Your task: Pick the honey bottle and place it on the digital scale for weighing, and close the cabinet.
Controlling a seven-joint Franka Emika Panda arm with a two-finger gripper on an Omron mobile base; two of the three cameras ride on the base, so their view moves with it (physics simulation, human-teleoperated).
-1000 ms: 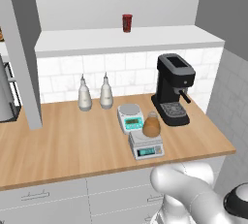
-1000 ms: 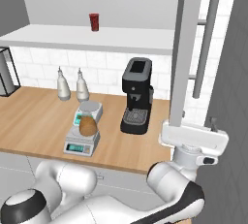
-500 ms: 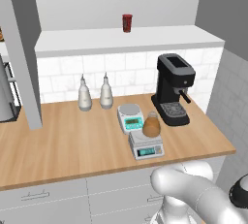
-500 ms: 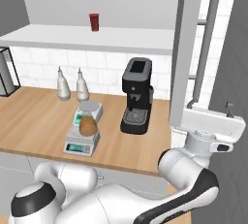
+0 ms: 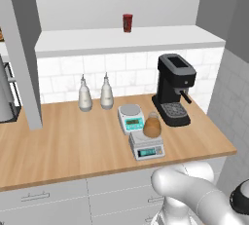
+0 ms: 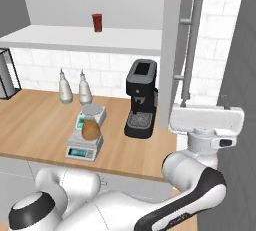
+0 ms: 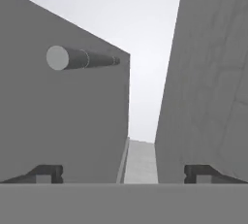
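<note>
Amber honey bottle (image 5: 152, 126) stands upright on digital scale (image 5: 146, 146).

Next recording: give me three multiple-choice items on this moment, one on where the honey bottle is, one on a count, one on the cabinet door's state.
1. Where is the honey bottle?
A. on the upper shelf
B. on the digital scale
C. beside the coffee machine's tray

2. How many pale nozzle bottles stand at the backsplash?
A. one
B. two
C. four

3. The cabinet door at the right is:
A. open
B. shut
C. missing

Key: 1 B, the honey bottle sits on the digital scale. 2 B, two nozzle bottles stand side by side. 3 A, the cabinet door juts out edge-on, the gripper open near it.
</note>
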